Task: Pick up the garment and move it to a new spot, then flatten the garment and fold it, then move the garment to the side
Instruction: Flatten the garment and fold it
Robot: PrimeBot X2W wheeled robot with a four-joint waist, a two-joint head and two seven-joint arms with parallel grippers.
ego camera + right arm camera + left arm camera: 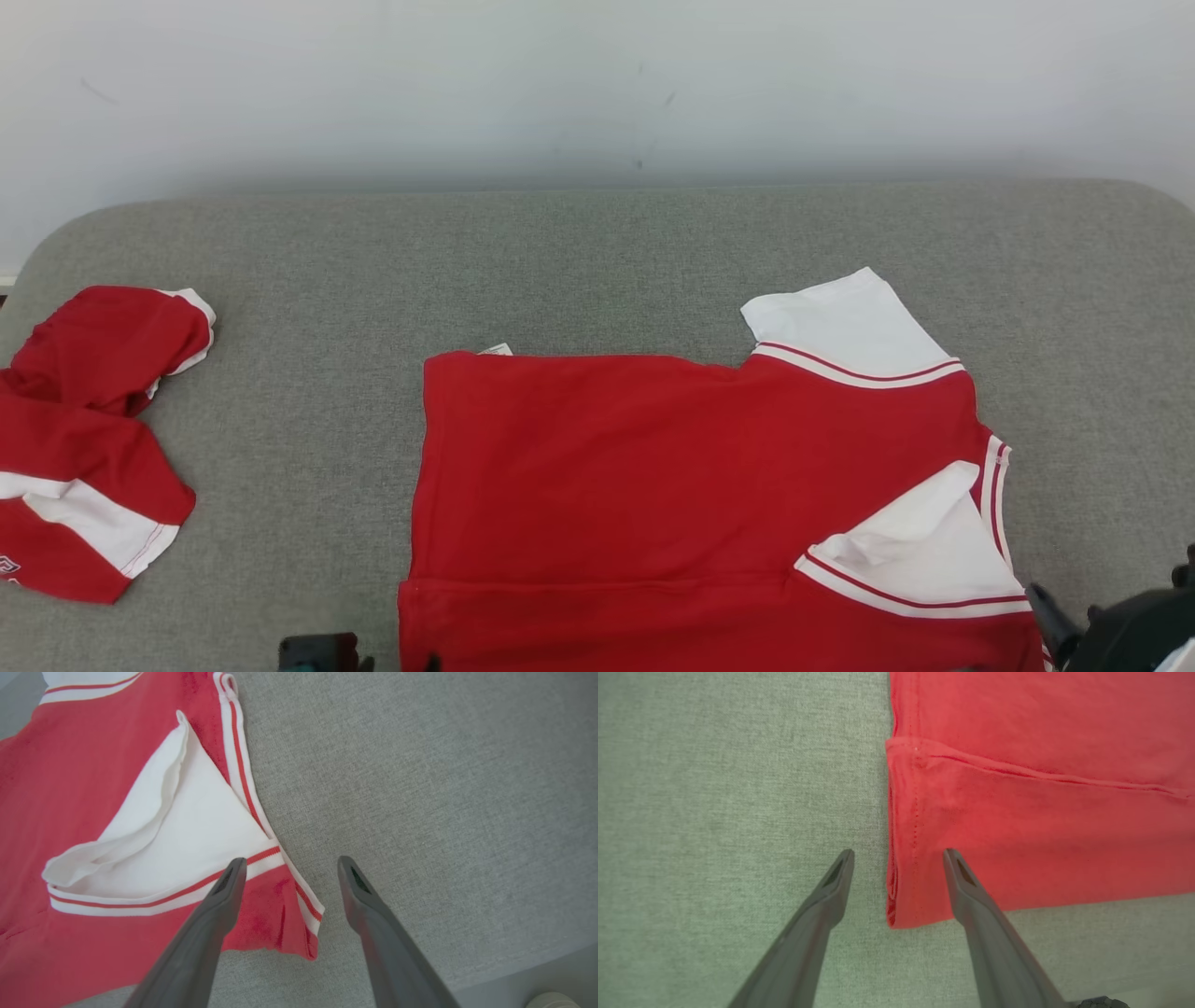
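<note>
Red garment [1041, 826]: left gripper [899, 851] gapes astride its hem corner, right gripper [288, 859] astride the striped corner, both empty. Head view adds a second garment [84, 439].

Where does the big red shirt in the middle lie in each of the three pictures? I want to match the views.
Head view: the red shirt is at the lower centre and runs off the bottom edge.
Left wrist view: its corner takes the upper right.
Right wrist view: it covers the left side, with the folded white sleeve on top.
Shared landmark: the grey cloth surface under it.
</note>
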